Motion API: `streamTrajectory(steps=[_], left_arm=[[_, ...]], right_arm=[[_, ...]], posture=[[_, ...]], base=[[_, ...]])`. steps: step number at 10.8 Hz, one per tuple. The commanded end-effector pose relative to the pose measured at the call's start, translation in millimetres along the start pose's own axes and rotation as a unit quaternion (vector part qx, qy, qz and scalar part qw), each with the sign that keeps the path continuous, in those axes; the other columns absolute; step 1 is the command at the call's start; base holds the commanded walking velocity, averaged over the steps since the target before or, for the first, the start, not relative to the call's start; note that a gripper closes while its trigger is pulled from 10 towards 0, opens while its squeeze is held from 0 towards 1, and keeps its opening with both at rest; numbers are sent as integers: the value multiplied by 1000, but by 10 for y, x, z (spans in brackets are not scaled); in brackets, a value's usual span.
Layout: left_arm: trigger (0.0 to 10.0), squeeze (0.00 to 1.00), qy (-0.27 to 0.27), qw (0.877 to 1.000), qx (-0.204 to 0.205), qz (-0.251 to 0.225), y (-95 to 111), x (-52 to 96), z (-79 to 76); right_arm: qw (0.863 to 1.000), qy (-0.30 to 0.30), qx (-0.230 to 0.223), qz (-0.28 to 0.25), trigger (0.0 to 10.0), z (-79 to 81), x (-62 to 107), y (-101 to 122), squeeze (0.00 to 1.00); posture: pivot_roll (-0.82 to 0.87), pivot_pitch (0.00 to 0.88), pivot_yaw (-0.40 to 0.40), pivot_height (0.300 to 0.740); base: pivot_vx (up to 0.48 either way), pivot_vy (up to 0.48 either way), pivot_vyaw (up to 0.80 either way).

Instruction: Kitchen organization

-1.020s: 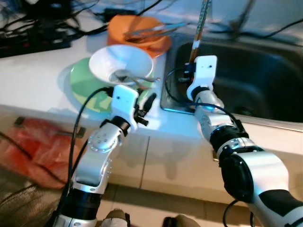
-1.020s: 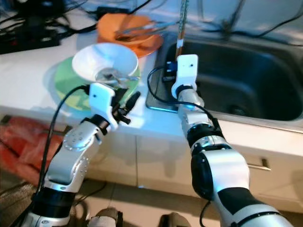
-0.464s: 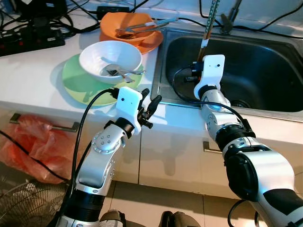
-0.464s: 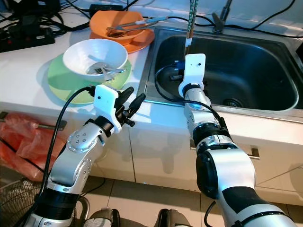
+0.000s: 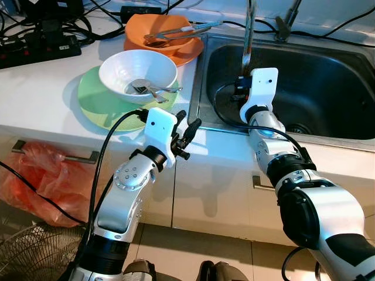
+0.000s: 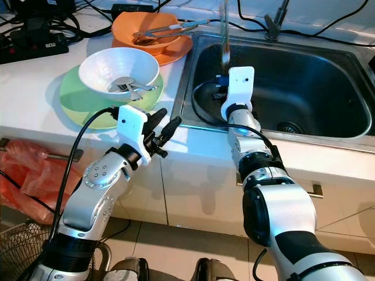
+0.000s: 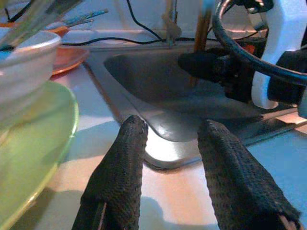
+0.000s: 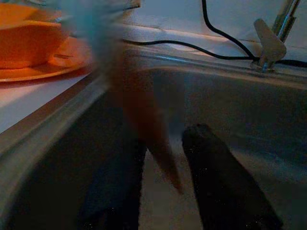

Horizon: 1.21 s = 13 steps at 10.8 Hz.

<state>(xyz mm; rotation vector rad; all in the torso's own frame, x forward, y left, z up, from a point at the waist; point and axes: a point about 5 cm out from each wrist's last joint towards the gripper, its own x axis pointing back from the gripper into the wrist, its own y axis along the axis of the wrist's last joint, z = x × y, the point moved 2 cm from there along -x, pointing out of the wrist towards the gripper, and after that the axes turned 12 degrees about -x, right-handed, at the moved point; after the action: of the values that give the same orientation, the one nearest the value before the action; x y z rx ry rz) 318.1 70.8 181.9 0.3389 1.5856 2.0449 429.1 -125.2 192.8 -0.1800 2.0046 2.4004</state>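
Observation:
My right gripper (image 8: 165, 138) hangs over the left part of the steel sink (image 5: 328, 88), fingers apart. A blurred pair of chopsticks (image 5: 248, 35) stands between them, lower end in the gap (image 8: 144, 115). My left gripper (image 5: 188, 119) is open and holds nothing. It hovers over the counter's front edge by the sink's near left corner (image 7: 163, 143). On the counter, a white bowl (image 5: 137, 67) with cutlery in it sits on a green plate (image 5: 96, 105). Behind it, an orange bowl (image 5: 158, 26) holding chopsticks and cutlery rests on an orange plate.
A faucet (image 5: 290, 17) and black cables run along the back of the sink. Power strips and cords (image 5: 41, 35) crowd the counter's back left. Below the counter lie a red plastic bag (image 5: 35, 181) and a wire fan grille (image 5: 23, 252).
The chopsticks stood sharp and leaned right half a second ago; now they are blurred and lean slightly left. The camera settled after a shift. The left arm moved a little.

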Motion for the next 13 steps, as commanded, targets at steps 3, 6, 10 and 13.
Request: streamTrajectory(steps=[3, 6, 10, 13], left_arm=[[10000, 0, -20, 1000, 4, 1, 1, 7, -85], [10000, 0, -26, 1000, 7, 3, -9, 6, -113], [10000, 0, -31, 999, -9, -29, 168, -14, -132], [10000, 0, -40, 997, -36, -49, 309, -24, -147]], right_arm=[[1000, -5, -1, 8, 10000, -33, 14, -42, 1000], [1000, -5, 0, 17, 10000, -31, 16, -66, 0], [996, 12, -53, -73, 10000, 55, -74, 370, 0], [982, 32, -75, -169, 10000, 95, -77, 822, 0]], posture=[[123, 118, -59, 740], [123, 117, -60, 740], [125, 136, -66, 740], [123, 138, -71, 740]], base=[[0, 0, 0], [0, 0, 0], [0, 0, 0], [0, 0, 0]])
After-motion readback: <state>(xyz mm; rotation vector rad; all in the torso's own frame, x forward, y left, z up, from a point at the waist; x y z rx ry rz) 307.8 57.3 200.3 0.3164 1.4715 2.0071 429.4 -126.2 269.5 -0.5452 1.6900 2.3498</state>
